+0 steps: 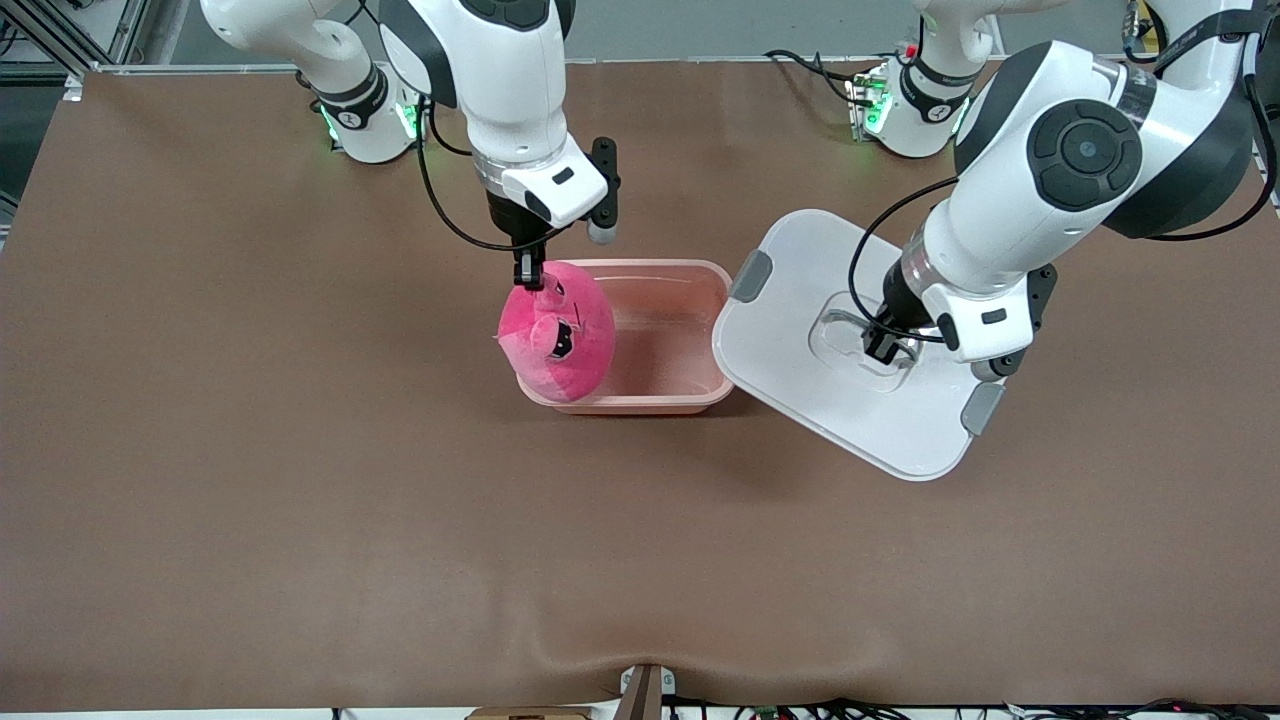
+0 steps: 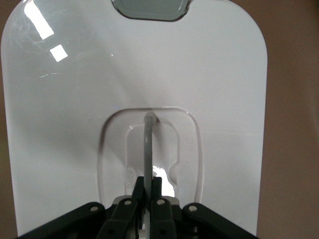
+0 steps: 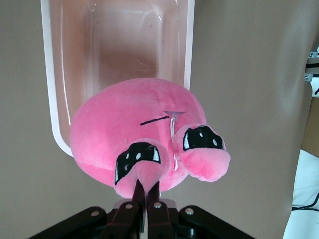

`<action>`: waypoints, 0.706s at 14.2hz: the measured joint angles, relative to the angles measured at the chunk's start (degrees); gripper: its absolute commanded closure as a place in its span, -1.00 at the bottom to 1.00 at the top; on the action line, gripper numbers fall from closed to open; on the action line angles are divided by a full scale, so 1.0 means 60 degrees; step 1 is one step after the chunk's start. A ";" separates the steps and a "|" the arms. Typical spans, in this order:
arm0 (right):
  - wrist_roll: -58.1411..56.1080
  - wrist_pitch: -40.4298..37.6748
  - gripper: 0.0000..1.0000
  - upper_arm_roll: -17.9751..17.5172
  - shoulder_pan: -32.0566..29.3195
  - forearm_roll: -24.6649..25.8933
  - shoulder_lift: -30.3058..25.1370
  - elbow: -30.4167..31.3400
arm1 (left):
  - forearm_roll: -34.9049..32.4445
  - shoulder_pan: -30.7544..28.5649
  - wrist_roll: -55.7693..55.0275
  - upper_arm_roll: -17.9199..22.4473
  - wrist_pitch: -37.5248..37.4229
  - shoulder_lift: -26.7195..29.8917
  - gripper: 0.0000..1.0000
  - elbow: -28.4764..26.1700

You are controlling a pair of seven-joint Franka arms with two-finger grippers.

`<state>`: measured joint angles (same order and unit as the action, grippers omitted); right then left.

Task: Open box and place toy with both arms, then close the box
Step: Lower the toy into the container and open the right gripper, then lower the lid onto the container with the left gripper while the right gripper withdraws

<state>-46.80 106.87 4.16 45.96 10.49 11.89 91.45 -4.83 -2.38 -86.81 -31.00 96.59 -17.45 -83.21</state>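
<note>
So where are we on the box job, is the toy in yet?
Opening is done: the lid is off the box, and the left gripper is shut on its clear handle, toward the left arm's end of the table. In hand: the right gripper is shut on the toy, over the box's end toward the right arm, not released. Left: drop the toy in and refit the lid.

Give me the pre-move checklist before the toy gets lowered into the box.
1. Box open, lid off it: ok.
2. Right gripper shut on toy: ok.
3. Toy centred over the box: not ok, it hangs over the rim at the right arm's end.
4. Box interior free of other things: ok.
5. Left gripper shut on the lid's handle, lid beside the box: ok.
</note>
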 measured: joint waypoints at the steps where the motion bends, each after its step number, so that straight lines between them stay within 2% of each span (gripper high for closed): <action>1: -0.0001 -0.0003 0.90 0.0000 0.0000 0.0000 0.0010 0.0001 | 0.0000 0.0000 0.0000 -0.0001 0.0000 0.0000 1.00 0.0000; 2: -0.0001 -0.0004 0.45 0.0000 0.0000 0.0000 0.0016 0.0001 | 0.0000 0.0000 0.0000 -0.0001 0.0000 0.0000 1.00 0.0000; 3: -0.0001 -0.0005 -0.36 0.0001 0.0000 0.0000 0.0018 0.0001 | 0.0000 0.0000 0.0000 -0.0001 0.0000 0.0000 1.00 0.0000; 5: 0.0000 -0.0025 -0.65 0.0013 0.0000 0.0000 0.0033 0.0004 | 0.0000 0.0000 0.0000 -0.0001 0.0000 0.0000 1.00 0.0000; 6: -0.0001 -0.0025 -1.00 0.0022 -0.0001 0.0000 0.0051 0.0003 | 0.0000 0.0000 0.0000 -0.0001 0.0000 0.0000 1.00 0.0000; 10: -0.0009 -0.0025 -1.00 0.0039 -0.0005 0.0002 0.0077 0.0003 | 0.0000 0.0000 0.0000 -0.0001 -0.0001 0.0000 1.00 0.0000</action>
<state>-46.85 106.72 4.40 45.94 10.50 12.35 91.47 -4.83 -2.38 -86.81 -31.00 96.59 -17.45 -83.21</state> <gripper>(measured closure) 0.352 0.930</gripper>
